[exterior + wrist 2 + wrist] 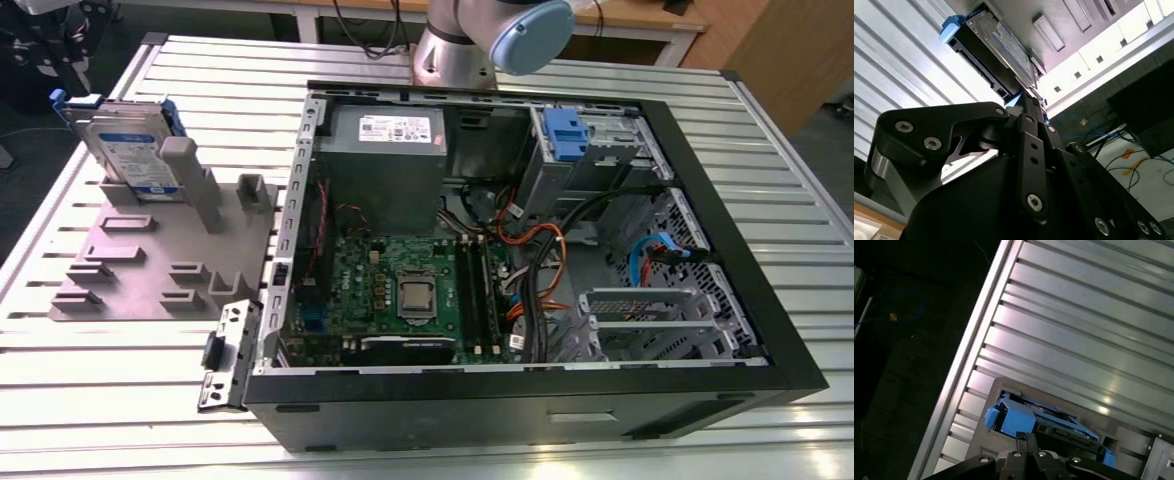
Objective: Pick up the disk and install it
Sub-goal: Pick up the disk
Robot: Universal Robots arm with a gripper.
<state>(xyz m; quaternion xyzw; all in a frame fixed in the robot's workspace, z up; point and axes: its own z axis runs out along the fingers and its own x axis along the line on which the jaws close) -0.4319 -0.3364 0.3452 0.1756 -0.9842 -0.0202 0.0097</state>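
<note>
While the disk (134, 148) stands upright in the grey fixture (140, 272) near the edge of the table (754, 150), the gripper (1026, 438) hangs close over it, jaws closed together, gripping nothing.

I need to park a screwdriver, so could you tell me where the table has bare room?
Bare table slats lie between the grey fixture and the near edge, and along the exterior view's right of the computer case. Inside it, cables and the motherboard crowd everything.
</note>
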